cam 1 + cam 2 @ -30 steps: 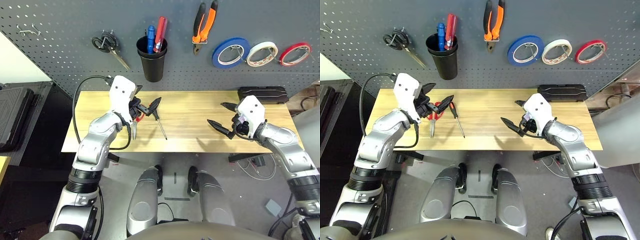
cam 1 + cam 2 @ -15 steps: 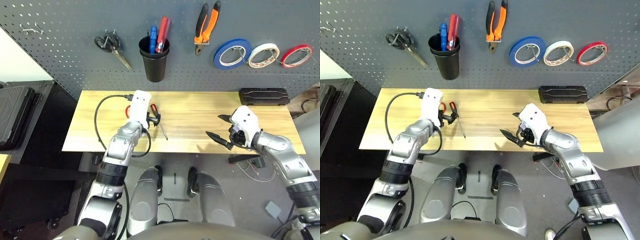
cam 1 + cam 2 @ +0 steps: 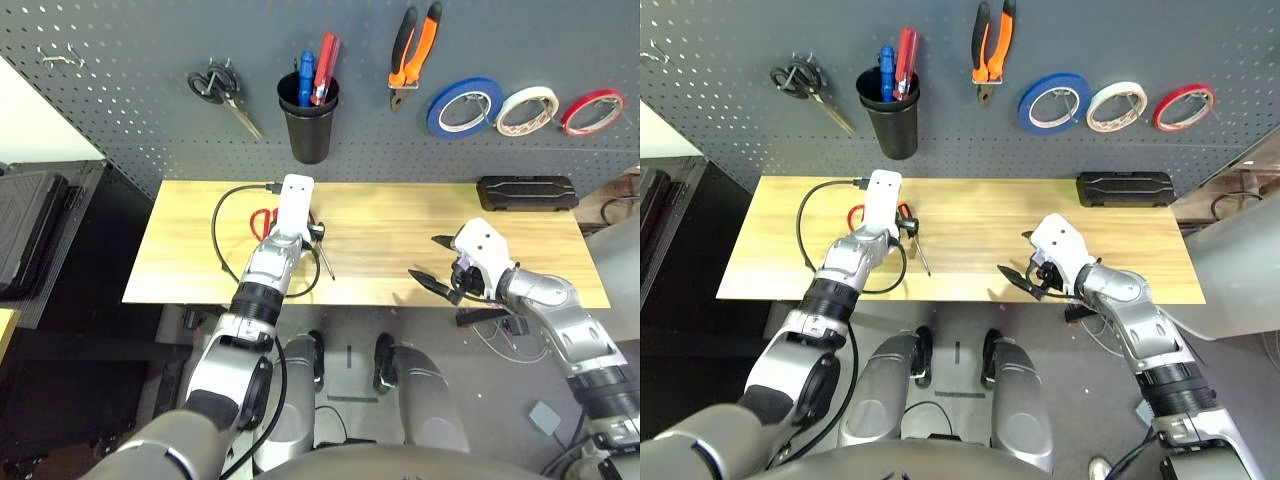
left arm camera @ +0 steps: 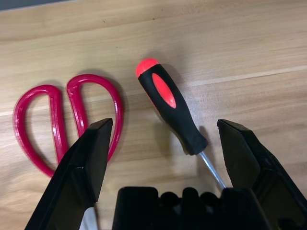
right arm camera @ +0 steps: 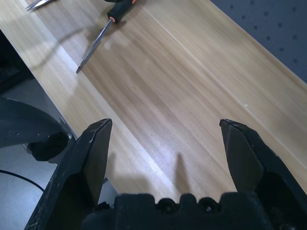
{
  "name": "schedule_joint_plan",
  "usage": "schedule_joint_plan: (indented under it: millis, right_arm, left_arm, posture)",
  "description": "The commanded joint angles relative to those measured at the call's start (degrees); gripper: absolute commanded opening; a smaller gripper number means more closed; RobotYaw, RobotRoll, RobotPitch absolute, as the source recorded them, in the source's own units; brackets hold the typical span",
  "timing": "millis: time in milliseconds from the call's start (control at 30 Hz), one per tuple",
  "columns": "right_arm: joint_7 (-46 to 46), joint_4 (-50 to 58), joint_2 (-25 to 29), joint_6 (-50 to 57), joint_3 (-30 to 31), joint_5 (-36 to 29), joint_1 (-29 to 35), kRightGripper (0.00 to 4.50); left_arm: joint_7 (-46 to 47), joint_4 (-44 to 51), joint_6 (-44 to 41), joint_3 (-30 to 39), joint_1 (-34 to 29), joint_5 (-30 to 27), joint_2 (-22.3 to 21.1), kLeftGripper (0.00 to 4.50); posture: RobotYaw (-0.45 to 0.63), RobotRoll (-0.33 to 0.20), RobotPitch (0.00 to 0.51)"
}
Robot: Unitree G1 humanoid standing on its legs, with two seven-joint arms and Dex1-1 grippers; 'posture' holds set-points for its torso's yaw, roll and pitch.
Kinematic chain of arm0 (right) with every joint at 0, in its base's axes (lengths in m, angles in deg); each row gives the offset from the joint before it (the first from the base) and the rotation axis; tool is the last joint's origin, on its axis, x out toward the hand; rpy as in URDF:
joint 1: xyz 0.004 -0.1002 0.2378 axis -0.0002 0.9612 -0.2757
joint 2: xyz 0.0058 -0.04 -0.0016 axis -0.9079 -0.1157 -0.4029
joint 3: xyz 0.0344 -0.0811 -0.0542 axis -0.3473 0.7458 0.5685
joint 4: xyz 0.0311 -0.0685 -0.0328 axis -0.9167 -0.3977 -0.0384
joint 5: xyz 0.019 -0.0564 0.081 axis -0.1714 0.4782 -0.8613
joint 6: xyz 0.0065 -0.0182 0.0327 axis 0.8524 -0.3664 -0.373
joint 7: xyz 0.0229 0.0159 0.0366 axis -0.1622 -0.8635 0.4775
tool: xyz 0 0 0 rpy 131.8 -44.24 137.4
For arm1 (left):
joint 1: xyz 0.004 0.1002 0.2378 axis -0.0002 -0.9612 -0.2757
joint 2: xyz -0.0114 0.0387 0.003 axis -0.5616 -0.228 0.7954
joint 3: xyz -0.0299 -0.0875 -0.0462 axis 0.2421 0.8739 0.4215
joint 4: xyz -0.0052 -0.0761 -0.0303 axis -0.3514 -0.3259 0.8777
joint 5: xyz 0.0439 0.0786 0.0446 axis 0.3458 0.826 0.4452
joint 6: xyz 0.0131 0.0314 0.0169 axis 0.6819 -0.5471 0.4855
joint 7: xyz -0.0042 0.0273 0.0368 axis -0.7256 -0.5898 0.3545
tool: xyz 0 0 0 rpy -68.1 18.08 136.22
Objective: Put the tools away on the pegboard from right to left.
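Black-and-red screwdriver (image 4: 172,111) flat on bench (image 3: 400,250), straight ahead of left tool (image 4: 163,165), jaws wide, handle between them; shaft runs back toward robot. Scissors (image 4: 67,115) just beside. Right tool (image 3: 440,262) wide, empty, well apart.

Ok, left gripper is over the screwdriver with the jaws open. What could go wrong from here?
The scissors lie close beside the screwdriver, and one finger of the left gripper sits over a scissor loop, so closing could catch or shove them. The round handle may roll away. The cup already holds two tools, so dropping it in could be tight.
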Motion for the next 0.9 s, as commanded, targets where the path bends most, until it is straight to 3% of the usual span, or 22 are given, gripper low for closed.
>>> schedule_joint_plan:
  millis: [33, 667, 767, 900]
  right_arm:
    - [0.5, 1.1, 0.3, 0.9, 0.2, 0.6, 1.3, 4.46]
    - [1.7, 3.0, 1.4, 1.9, -0.6, 0.5, 2.2, 4.46]
    - [1.8, 3.4, 1.4, 2.1, -0.5, 0.5, 2.4, 4.5]
    - [1.5, 3.6, 1.5, 2.4, -0.4, 0.5, 2.1, 4.5]
  left_arm:
    - [0.5, -6.0, 3.1, 0.5, 1.7, 0.6, 0.7, 4.5]
    - [-0.9, -20.3, 9.2, 2.0, 5.7, 0.0, 2.7, 4.5]
    - [-1.1, -21.8, 9.7, 2.4, 5.8, 0.0, 2.9, 3.86]
    - [-1.2, -23.8, 9.7, 3.1, 5.8, 0.0, 2.9, 2.33]
  posture:
    - [0.07, 0.0, 0.24]
    - [0.03, 0.0, 0.243]
    - [0.03, 0.0, 0.243]
    - [0.03, 0.0, 0.248]
